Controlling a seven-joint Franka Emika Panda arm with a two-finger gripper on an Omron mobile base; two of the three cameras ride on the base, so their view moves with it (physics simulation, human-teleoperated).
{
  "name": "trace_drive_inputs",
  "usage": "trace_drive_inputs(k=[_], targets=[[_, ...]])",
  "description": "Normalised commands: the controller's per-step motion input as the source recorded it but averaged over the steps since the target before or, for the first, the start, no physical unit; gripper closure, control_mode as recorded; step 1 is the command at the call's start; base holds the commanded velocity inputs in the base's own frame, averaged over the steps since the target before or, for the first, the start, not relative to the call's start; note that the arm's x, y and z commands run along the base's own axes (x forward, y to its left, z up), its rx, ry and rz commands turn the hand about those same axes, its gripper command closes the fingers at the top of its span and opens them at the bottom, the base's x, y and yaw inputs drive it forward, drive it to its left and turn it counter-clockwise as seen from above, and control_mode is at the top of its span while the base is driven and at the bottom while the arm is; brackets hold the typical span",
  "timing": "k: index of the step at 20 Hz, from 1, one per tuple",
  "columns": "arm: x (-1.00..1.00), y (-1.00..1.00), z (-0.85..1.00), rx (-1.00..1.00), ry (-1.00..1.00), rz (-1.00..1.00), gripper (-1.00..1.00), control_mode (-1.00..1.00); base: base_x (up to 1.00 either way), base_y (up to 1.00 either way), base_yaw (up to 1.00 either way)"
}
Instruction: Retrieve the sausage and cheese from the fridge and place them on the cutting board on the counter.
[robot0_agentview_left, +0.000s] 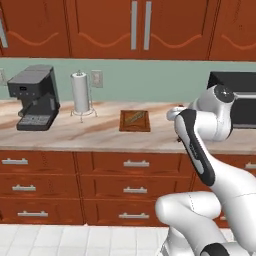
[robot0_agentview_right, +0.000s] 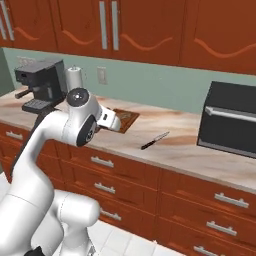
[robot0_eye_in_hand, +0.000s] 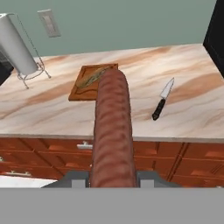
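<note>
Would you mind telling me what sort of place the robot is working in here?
It looks like a home kitchen: a marbled counter over wooden drawers, with a coffee machine, a paper-towel stand and a cutting board on it, and wall cabinets above.

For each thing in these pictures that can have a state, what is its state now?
gripper: shut on the sausage
sausage: held, sticking out forward above the counter edge
cutting board: flat on the counter, with something yellowish on it
knife: lying loose on the counter, right of the board
upper cabinet doors: closed
drawers: closed
microwave: door closed
paper towel roll: upright on its stand
</note>
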Motion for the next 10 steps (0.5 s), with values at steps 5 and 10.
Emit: trace_drive_inputs(k=[5, 10], targets=[[0.00, 0.00, 0.00, 0.00, 0.00, 0.00, 1.00, 1.00, 0.26, 0.68, -0.25], [0.00, 0.00, 0.00, 0.00, 0.00, 0.00, 1.00, 1.00, 0.48, 0.48, -0.39]])
